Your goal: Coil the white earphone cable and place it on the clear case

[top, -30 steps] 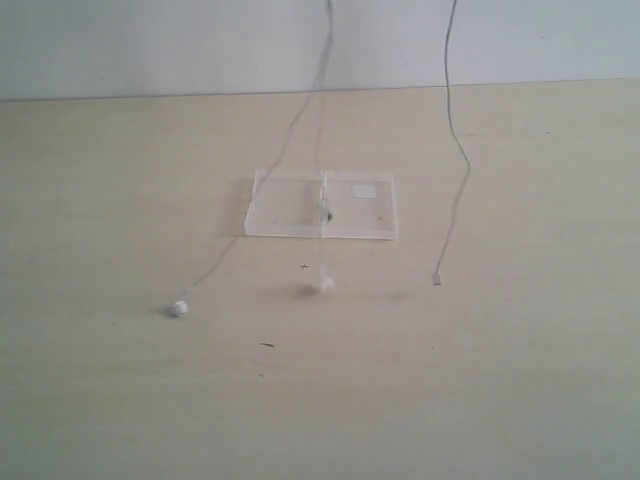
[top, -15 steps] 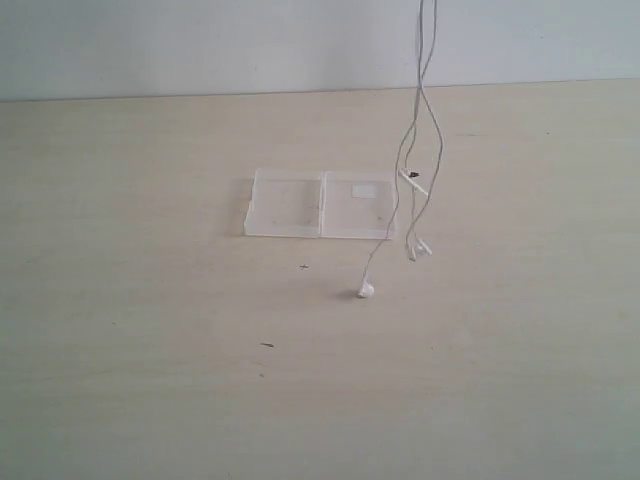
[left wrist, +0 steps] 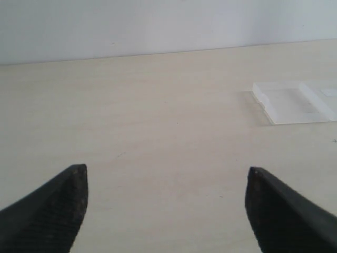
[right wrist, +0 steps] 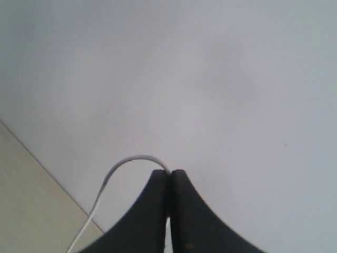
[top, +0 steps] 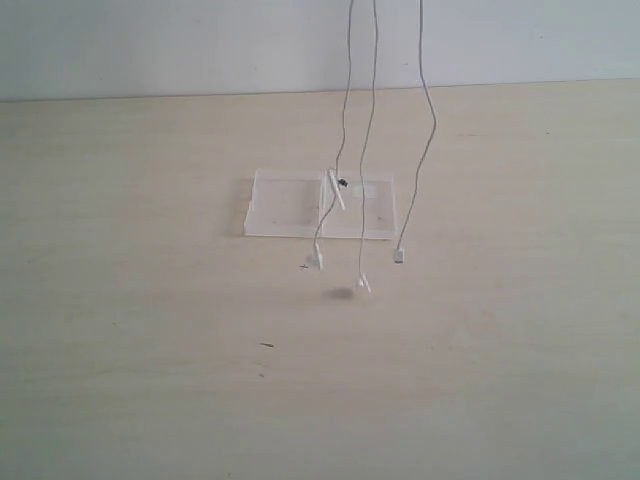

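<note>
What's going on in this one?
The right gripper is shut on the cable and holds it up high. Three strands hang down by the case, with their ends dangling near the table just in front of it. The left gripper is open and empty over the table. The cable is not coiled or on the case yet.

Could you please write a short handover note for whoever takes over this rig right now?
Left pincer: open and empty; no cable shows in its view.
Right pincer: shut on the white earphone cable, holding it high above the table.
Cable: hangs uncoiled in three loose strands, the ends dangling just in front of the clear case; I cannot tell whether they touch the table.
Done: cable lifted.
Left: coil it, then lay it on the case.
</note>
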Robot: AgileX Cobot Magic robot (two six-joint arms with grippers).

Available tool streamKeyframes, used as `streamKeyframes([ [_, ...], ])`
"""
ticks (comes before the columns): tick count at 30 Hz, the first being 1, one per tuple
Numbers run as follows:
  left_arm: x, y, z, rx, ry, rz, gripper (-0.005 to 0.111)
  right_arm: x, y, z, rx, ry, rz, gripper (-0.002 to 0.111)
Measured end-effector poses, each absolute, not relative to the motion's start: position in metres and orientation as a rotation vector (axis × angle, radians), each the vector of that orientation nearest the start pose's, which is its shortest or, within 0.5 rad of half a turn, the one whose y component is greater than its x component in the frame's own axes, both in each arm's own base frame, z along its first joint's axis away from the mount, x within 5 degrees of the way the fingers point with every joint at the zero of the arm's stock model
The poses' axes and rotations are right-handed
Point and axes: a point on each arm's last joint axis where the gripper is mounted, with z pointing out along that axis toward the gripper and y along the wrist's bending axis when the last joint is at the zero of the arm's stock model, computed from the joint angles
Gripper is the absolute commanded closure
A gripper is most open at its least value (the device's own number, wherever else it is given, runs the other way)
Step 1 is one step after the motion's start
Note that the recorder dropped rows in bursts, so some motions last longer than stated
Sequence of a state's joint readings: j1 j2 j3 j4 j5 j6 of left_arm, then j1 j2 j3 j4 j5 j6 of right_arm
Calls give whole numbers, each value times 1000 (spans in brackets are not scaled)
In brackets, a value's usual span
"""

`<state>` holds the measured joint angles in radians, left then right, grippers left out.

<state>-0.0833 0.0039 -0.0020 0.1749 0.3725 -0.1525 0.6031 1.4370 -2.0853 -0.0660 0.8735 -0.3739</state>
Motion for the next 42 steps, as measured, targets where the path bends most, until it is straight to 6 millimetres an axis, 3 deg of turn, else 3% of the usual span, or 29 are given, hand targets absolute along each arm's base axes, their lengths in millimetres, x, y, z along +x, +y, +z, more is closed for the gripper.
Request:
streamKeyframes([
  [17, 54, 1, 182, 118, 1837, 62, 29, 218, 145, 580, -765, 1530, 131, 108],
  [22, 57, -2, 198, 139, 1640, 44, 29, 218, 145, 580, -764, 1531, 133, 108],
  [29, 53, -8, 230, 44, 1286, -148, 29, 218, 145, 580, -762, 1532, 134, 108],
  [37, 46, -10, 246, -136, 1109, -501, 29, 218, 145, 580, -762, 1532, 134, 108],
  [42, 43, -11, 252, -140, 1030, -567, 29, 218, 145, 580, -762, 1532, 134, 108],
])
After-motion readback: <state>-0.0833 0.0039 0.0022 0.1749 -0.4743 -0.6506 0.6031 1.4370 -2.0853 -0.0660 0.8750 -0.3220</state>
